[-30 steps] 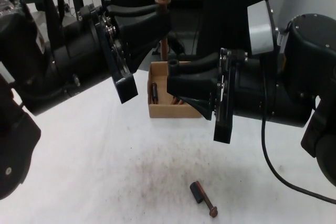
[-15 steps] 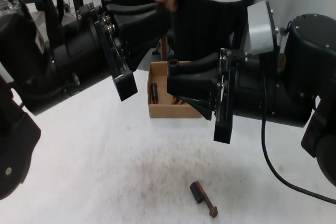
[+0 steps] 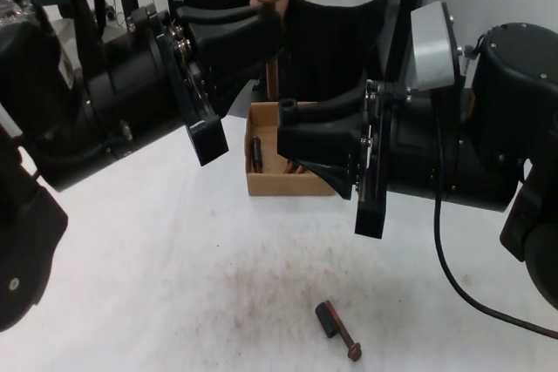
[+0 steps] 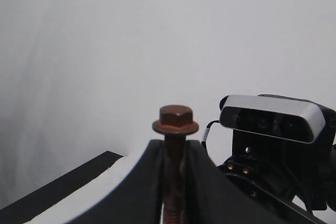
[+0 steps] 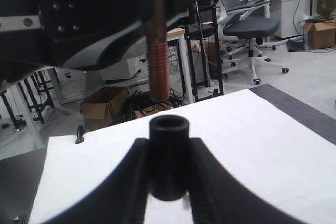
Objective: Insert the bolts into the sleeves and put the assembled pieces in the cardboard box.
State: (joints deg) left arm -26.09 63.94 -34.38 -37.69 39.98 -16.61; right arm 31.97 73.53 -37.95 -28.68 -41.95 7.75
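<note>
Both arms unmoved. Left gripper (image 4: 175, 153) clenches the bolt (image 4: 175, 119) above the sleeve (image 5: 169, 129), which the right gripper (image 5: 169, 153) grasps; sideways offset could jam threads on its rim.

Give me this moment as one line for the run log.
left gripper: shut on bolt | right gripper: shut on sleeve | bolt tip near sleeve, not inserted

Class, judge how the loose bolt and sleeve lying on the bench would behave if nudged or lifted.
The loose bolt and sleeve lie on their sides, so a nudge would probably roll them. They look like metal: likely stiff, and heavy for their size.
</note>
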